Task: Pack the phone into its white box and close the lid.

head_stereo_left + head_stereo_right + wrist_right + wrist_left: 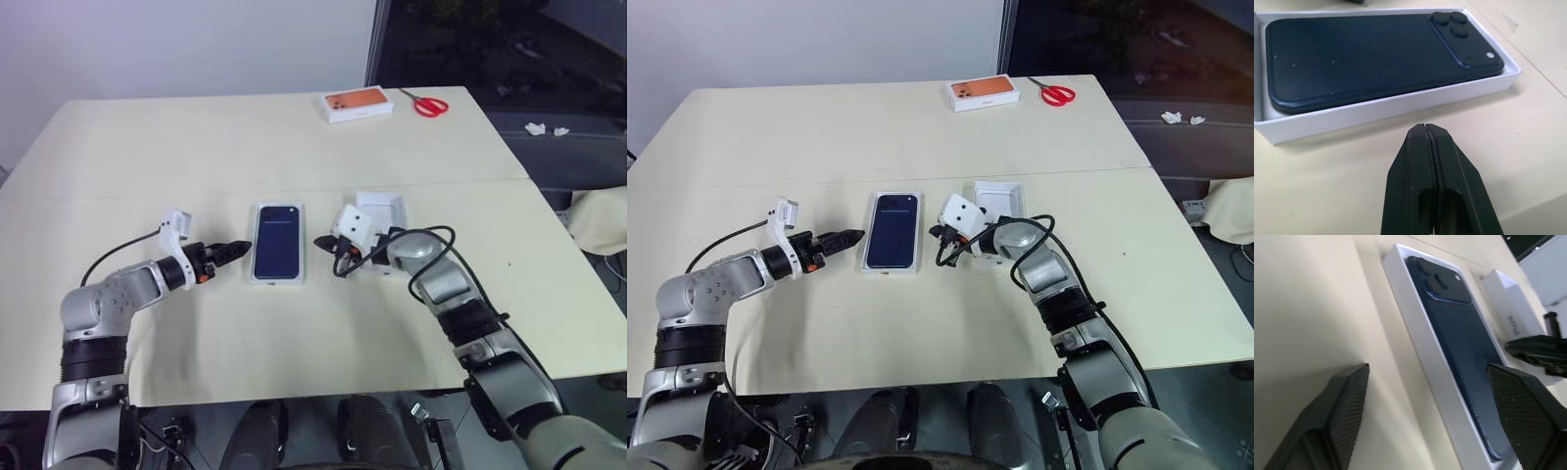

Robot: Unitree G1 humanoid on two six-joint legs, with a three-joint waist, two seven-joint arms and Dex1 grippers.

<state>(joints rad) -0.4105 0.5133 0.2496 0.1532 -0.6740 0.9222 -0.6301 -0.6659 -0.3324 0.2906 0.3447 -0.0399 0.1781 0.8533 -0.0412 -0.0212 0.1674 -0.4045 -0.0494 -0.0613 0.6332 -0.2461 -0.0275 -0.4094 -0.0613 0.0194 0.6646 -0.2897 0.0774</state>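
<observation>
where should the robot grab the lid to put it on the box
Grip the lid across its narrow width, pinching the two long side walls from above. It lies open side up beside the white box holding the phone, partly behind the shut right gripper, so that gripper looks nearest.

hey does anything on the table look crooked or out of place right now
Nothing stands out. The phone lies flat and square in the white box, camera side up. The lid sits apart beside it, partly behind the right arm, so the box is not yet closed. An orange-faced box and scissors rest at the far edge.
</observation>
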